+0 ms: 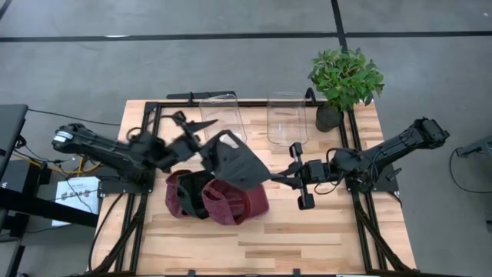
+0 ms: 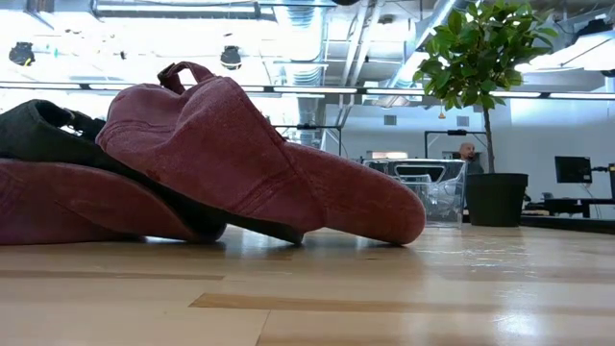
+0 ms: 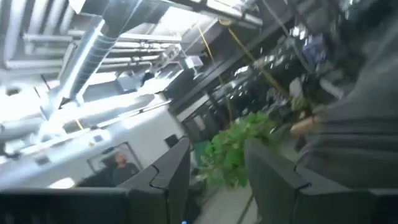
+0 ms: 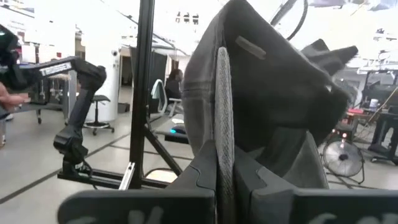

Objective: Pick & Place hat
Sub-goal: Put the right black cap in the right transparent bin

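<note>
Maroon cloth caps (image 2: 240, 154) heaped under a lifted dark grey cap (image 1: 234, 160)
Right gripper (image 1: 278, 179) clamps its brim, left gripper (image 1: 201, 146) half-open beside; a tug could drop it

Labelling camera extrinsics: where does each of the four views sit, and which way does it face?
High: overhead, straight down on the table; both arms show.
Low: table-top height, level across red hats toward the plant; no arm shows.
Left wrist: tilted up at the ceiling; left gripper fingers open.
Right wrist: right gripper shut on the dark hat.
Shared: the dark hat shows in high and right wrist.
</note>
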Robot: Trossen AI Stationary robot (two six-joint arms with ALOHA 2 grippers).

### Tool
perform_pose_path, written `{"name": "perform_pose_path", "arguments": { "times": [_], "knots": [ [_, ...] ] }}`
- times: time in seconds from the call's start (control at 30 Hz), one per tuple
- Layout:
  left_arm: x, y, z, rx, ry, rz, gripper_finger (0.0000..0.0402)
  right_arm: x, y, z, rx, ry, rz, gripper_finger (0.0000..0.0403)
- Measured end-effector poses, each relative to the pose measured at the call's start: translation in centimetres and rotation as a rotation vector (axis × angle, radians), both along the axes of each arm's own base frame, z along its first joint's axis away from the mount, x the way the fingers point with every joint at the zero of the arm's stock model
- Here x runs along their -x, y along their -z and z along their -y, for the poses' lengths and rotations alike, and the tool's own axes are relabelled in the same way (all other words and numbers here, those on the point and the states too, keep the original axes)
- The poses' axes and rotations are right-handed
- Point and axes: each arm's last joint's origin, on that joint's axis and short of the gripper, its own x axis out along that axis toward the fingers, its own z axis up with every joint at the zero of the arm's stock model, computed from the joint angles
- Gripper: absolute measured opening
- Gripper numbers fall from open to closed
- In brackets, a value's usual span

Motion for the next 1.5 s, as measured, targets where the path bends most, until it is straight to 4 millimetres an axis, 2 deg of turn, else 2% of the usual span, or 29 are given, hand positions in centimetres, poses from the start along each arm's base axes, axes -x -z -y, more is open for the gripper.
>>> {"name": "perform_pose_path", "arguments": {
  "times": [0.1, 0.17, 0.33, 0.43, 0.67, 0.77, 1.0, 1.13, 1.33, 1.5],
  "knots": [
    [-1.4, -0.8, 0.1, -0.076, -0.078, -0.038, 0.0150, 0.0, 0.1, 0.0, 0.011, 0.002, -0.005, 0.0001],
    [-2.0, -1.8, 0.2, -0.060, -0.092, -0.014, 0.0150, 0.0, 0.1, 0.0, 0.013, 0.002, -0.004, 0.0001],
    [-3.3, -4.0, 0.7, -0.047, -0.070, 0.042, 0.0150, 0.0, 0.1, 0.0, 0.023, 0.003, -0.011, 0.0001],
    [-4.4, -4.6, 1.1, -0.028, -0.006, 0.079, 0.0150, 0.0, 0.2, 0.0, 0.024, 0.003, -0.014, 0.0001],
    [-8.5, -2.3, 1.9, 0.011, 0.073, 0.029, 0.0150, 0.0, 0.2, 0.1, 0.023, 0.031, -0.018, 0.0001],
    [-9.0, -1.4, 3.1, 0.024, 0.111, 0.002, 0.0150, -0.1, 0.2, 0.2, 0.037, 0.096, -0.020, 0.0001],
    [-7.5, -1.6, 6.4, 0.053, 0.138, -0.052, 0.0150, 0.1, 0.0, 0.4, 0.064, 0.140, -0.008, 0.0001],
    [-6.3, -2.2, 7.3, 0.060, 0.121, -0.069, 0.0150, 0.2, -0.1, 0.4, 0.063, 0.149, -0.002, 0.0001],
    [-4.5, -4.1, 6.5, 0.035, 0.076, -0.037, 0.0150, 0.2, -0.2, 0.3, 0.064, 0.157, 0.006, 0.0001],
    [-3.3, -5.6, 4.9, 0.045, 0.040, 0.011, 0.0150, 0.2, -0.2, 0.3, 0.064, 0.162, 0.005, 0.0001]
  ]
}}
